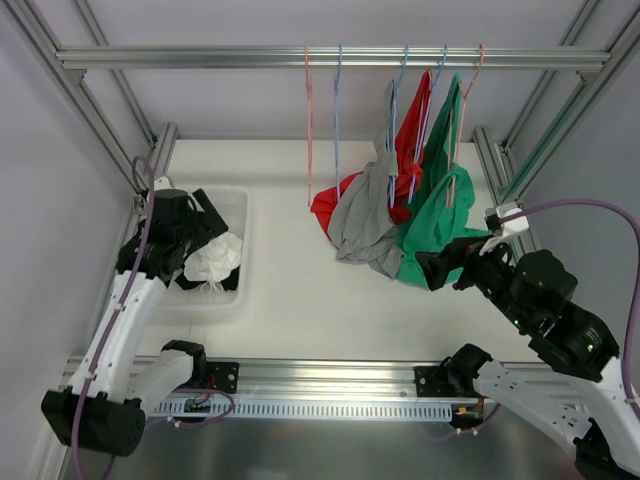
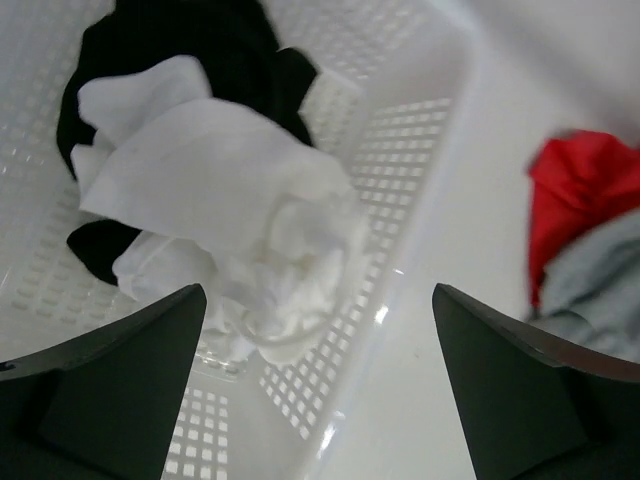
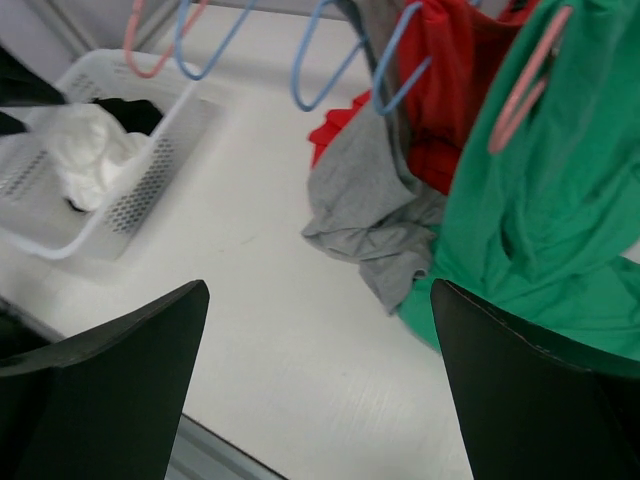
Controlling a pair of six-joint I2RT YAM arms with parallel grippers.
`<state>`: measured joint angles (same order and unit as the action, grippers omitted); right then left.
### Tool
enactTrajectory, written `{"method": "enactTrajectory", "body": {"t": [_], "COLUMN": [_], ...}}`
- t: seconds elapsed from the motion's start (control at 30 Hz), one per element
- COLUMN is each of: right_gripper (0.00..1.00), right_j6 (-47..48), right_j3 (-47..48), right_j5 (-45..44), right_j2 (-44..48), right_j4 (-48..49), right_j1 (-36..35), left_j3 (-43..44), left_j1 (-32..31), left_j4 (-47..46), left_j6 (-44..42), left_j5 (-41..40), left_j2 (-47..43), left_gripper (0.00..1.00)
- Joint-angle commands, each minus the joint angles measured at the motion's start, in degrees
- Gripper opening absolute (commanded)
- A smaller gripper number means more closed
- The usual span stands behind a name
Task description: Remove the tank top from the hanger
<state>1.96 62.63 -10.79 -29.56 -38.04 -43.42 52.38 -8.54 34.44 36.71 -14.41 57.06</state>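
Now: green tank top [image 3: 540,200], limp crumpled jersey, hangs on the thin pink hanger [image 3: 525,90] at the rail's [image 1: 250,57] right end. Right gripper [image 3: 318,290] is just below it, jaws apart and empty. Advice: pinch one strap and slide it off the hanger's shoulder. Left gripper [image 2: 320,295] is spread wide below the rail's left end, over the perforated plastic basket [image 2: 420,130].

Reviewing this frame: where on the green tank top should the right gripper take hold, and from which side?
Probably the loose lower body of the green tank top, approached from the near side by the open right gripper. Its straps hang on the pink hanger, and the fabric droops slack below, offering folds to pinch.
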Motion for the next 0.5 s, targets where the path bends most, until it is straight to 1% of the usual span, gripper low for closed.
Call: {"method": "enactTrajectory", "body": {"t": [0.0,0.03,0.07,0.13,0.23,0.27,0.3,0.4,0.47], "right_gripper": [0.99,0.99,1.00,0.99,1.00,0.99,1.00,1.00,1.00], "right_j6": [1.55,2.08,2.35,2.35,2.79,2.88,3.23,3.93,3.85], "right_j3": [0.56,0.65,0.82,1.09,1.35,1.27,0.92,0.22,-0.14], "right_j5": [-13.81,-14.78,-17.23,-18.74,-19.88,-21.71,-22.95,-27.09,-28.84], "right_j2": [-3.47,-3.92,-4.10,-4.01,-1.66,-0.77,0.28,4.41,7.48], "right_j4": [-0.98,-1.42,-2.64,-4.92,-7.73,-8.44,-9.15,-12.92,-16.35], "right_j1": [0.00,-0.09,-0.09,-0.09,0.00,0.00,0.00,0.00,0.00], "left_j3": [8.60,12.36,13.96,16.51,14.52,13.55,11.62,8.72,7.83], "left_j1": [0.19,0.10,0.10,0.10,0.10,0.10,0.10,-0.43,-0.43], "left_j4": [-0.17,3.15,5.44,10.71,12.58,12.59,12.59,12.50,12.41], "left_j6": [-9.51,-11.12,-12.87,-17.34,-22.97,-24.39,-26.23,-25.46,-25.72], "left_j5": [10.78,13.25,17.01,18.45,16.62,15.48,12.42,6.87,7.12], "left_j2": [-6.52,-6.69,-6.61,-7.74,-14.76,-19.65,-22.31,-31.11,-35.41], "left_gripper": [0.99,0.99,0.99,0.99,0.99,0.99,0.99,0.99,0.99]}}
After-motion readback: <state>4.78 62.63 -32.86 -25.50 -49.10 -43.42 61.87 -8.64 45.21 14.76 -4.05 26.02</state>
